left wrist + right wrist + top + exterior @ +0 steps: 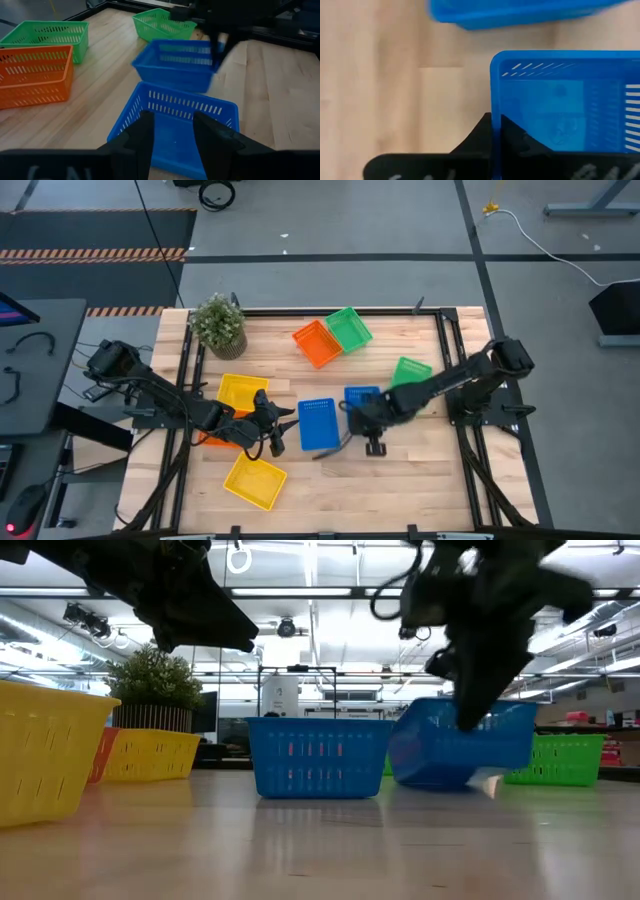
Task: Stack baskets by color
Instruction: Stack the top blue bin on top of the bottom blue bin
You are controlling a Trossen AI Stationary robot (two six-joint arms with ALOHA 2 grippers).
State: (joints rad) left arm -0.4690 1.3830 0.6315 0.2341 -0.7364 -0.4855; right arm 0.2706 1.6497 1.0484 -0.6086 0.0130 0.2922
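Two blue baskets are mid-table. One blue basket [318,423] rests on its base. The other blue basket [460,745] is tilted, with my right gripper [362,416] shut on it just to the first one's right. My left gripper [172,117] is open and hovers at the resting basket's left end, touching nothing. An orange basket [317,343] and a green basket [349,328] sit side by side at the far middle. A second green one [411,370] is at the right. Two yellow baskets [241,392] [255,481] are at the left. My right gripper pinches one side wall [493,107] of the blue basket at its rim, one finger inside the basket and one outside. The fingers come from above, pointing steeply down. The basket hangs tilted beside the resting blue one; whether its low corner [480,783] touches the table I cannot tell.
A potted plant [218,323] stands at the far left corner. Another orange basket [212,439] lies partly under my left arm. Bare wood shows along the near middle and near right of the table [400,480].
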